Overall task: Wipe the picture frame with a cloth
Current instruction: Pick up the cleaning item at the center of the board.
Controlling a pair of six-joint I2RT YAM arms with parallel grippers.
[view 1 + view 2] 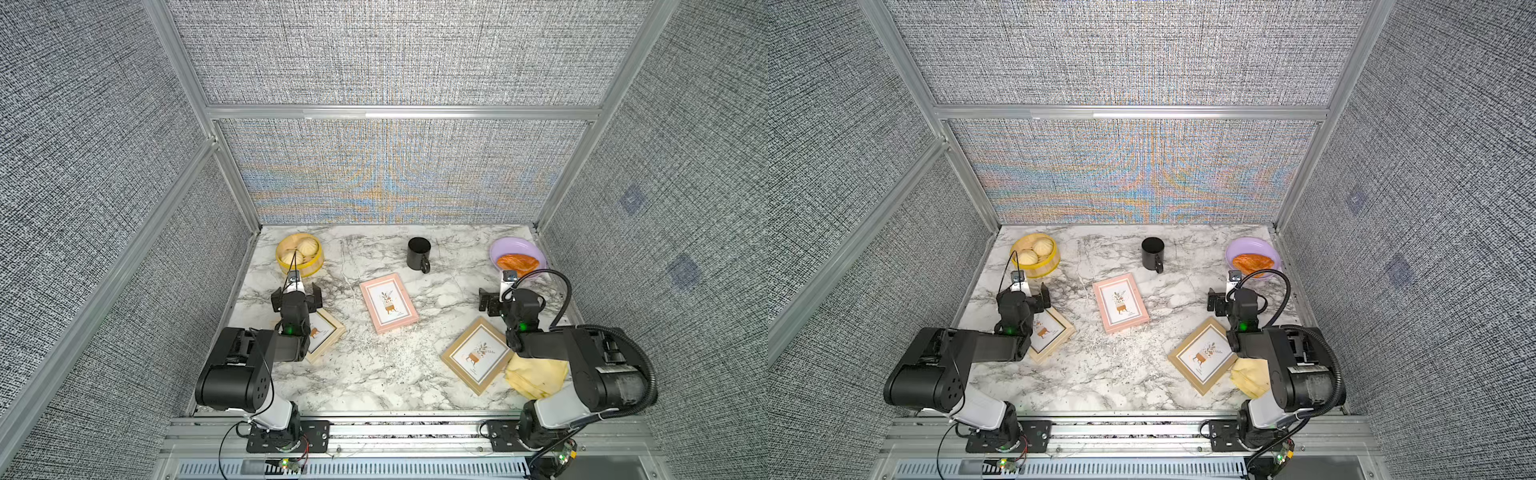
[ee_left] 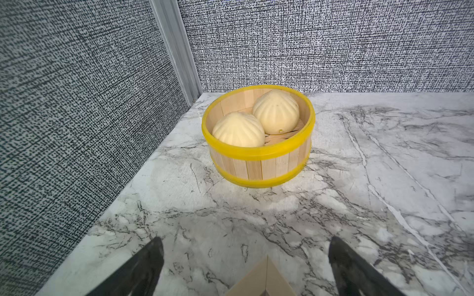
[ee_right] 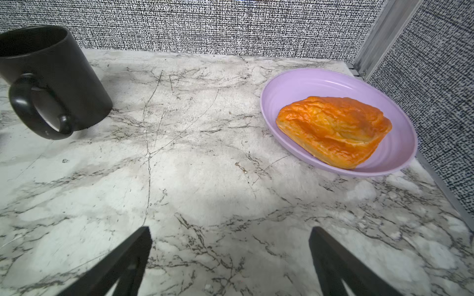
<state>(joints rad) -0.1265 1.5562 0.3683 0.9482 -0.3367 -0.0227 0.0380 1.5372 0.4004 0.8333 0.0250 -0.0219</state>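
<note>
Three picture frames lie flat on the marble table: a pink one [image 1: 388, 302] in the middle, a pale wooden one [image 1: 326, 334] at the left and a tan one [image 1: 478, 354] at the front right. The pale yellow cloth [image 1: 536, 376] lies crumpled beside the tan frame, partly hidden under my right arm. My left gripper [image 1: 296, 294] hovers open above the far corner of the pale frame [image 2: 264, 279], with nothing between its fingers [image 2: 245, 239]. My right gripper [image 1: 512, 299] is open over bare marble [image 3: 230, 228], behind the tan frame and the cloth.
A yellow-banded steamer basket [image 1: 299, 254] with buns stands at the back left. A black mug [image 1: 419, 253] is at the back centre, and a purple plate [image 1: 511, 243] with an orange pastry [image 1: 517, 262] at the back right. Grey walls close three sides.
</note>
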